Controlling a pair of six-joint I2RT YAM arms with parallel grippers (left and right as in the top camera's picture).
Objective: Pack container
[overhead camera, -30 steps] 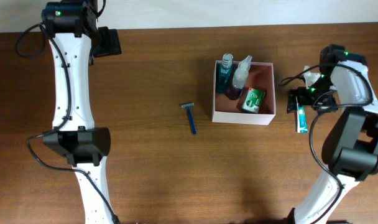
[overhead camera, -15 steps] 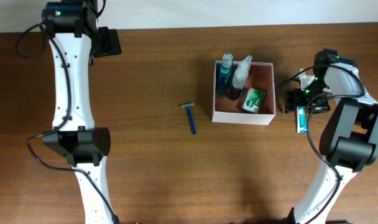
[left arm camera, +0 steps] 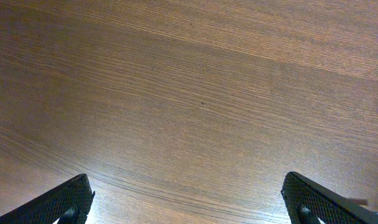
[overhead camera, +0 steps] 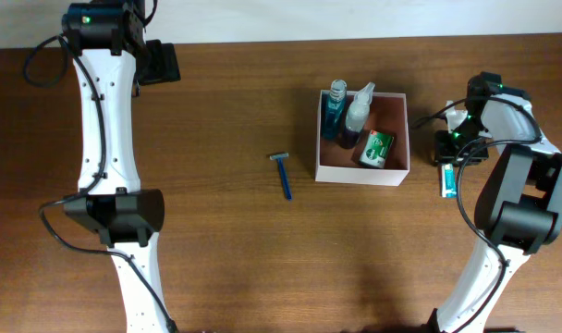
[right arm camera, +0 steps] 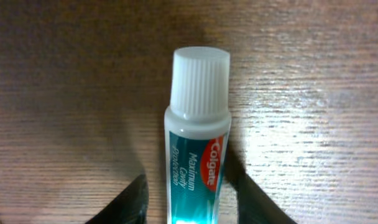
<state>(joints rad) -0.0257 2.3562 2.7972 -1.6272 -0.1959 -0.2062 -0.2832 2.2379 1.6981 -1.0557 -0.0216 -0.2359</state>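
The right gripper (right arm camera: 198, 208) has its jaws drawn narrow on either side of a Colgate toothpaste tube (right arm camera: 198, 143). The wrist view leaves a sliver of table showing beside the tube, so I cannot tell whether they pinch it. The tube lies flat on the wooden table (overhead camera: 216, 259), its long axis running near to far and its white cap pointing away from the wrist.

The container (overhead camera: 409, 129) sits just left of this gripper and tube. It already holds a blue bottle (overhead camera: 336, 106), a clear spray bottle (overhead camera: 358, 111) and a green packet (overhead camera: 376, 148). A blue razor (overhead camera: 283, 174) lies further left.

The left gripper (left arm camera: 189, 205), spread wide over bare wood, hangs at the far left, well apart. So the right arm is much the nearer, and its carry would run leftward.
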